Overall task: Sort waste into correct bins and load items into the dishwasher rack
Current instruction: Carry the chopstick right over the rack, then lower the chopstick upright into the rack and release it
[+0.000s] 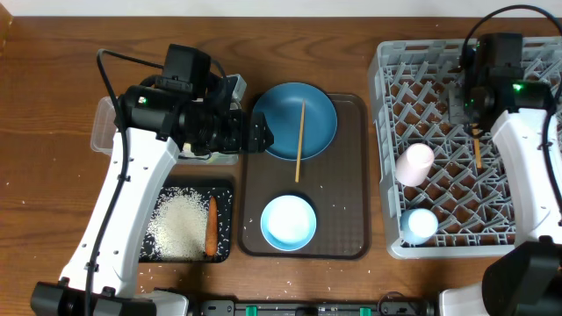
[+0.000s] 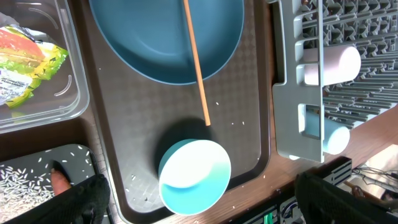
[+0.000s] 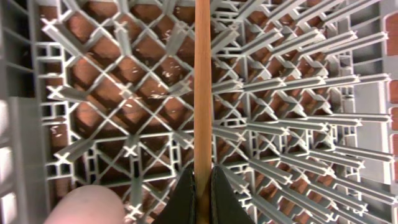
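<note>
Over grey rack [image 3: 292, 118], R pincer [image 3: 202, 183] grips 1 chopstick [image 3: 203, 81].

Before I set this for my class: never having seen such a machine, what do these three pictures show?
The machine is two white robot arms at a wooden table. One picture looks down from above; the other two come from a camera on each wrist. The right gripper is shut on a wooden chopstick over the grey plastic lattice rack, which holds a pale pink cup and a light blue cup. The left gripper is open and empty at the edge of the dark brown tray, where a dark blue plate, a second chopstick and a light blue bowl lie. A shallow black tray holds white rice and an orange carrot.
</note>
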Action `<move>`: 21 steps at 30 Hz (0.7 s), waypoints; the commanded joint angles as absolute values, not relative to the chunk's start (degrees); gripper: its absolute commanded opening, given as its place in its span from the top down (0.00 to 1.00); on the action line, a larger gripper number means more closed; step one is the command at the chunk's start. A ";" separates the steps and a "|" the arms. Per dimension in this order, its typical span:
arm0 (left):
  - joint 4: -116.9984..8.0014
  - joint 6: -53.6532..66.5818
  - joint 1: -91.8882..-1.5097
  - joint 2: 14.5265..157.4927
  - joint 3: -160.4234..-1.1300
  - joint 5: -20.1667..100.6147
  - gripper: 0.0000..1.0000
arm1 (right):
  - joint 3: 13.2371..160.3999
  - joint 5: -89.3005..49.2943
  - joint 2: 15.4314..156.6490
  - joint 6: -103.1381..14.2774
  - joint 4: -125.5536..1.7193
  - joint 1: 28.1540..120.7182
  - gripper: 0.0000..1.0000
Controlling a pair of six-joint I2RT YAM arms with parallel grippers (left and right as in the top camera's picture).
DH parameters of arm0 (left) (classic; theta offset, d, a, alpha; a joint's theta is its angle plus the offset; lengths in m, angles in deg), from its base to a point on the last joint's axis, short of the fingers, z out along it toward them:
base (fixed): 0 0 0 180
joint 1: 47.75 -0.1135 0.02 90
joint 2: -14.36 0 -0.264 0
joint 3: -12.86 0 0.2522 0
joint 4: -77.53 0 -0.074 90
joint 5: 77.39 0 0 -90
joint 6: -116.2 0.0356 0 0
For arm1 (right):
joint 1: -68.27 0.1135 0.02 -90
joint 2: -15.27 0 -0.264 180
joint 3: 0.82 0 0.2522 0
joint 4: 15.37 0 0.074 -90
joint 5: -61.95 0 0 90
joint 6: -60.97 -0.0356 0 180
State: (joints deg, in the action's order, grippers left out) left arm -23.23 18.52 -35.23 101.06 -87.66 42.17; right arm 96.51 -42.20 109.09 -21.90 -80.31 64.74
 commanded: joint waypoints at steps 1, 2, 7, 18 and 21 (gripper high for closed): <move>-23.17 18.50 -35.48 101.39 -87.38 41.64 0.03 | 97.23 -42.81 108.28 -18.95 -80.09 64.11 0.99; -23.17 18.47 -35.48 101.39 -87.38 41.67 0.03 | 97.19 -42.79 108.28 -18.66 -79.85 64.11 0.99; -23.17 18.50 -35.48 101.39 -87.38 41.64 0.03 | 97.19 -41.50 108.28 -18.64 -78.63 64.11 0.99; -23.17 18.50 -35.48 101.39 -87.36 41.64 0.03 | 97.08 -38.31 109.09 -17.55 -78.17 64.11 0.99; -23.17 18.50 -35.48 101.39 -87.38 41.64 0.03 | 97.08 -38.29 110.36 -17.55 -78.26 64.11 0.99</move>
State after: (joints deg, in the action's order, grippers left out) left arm -23.23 18.52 -35.23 101.06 -87.66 42.17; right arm 96.51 -39.14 109.18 -18.36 -78.32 64.37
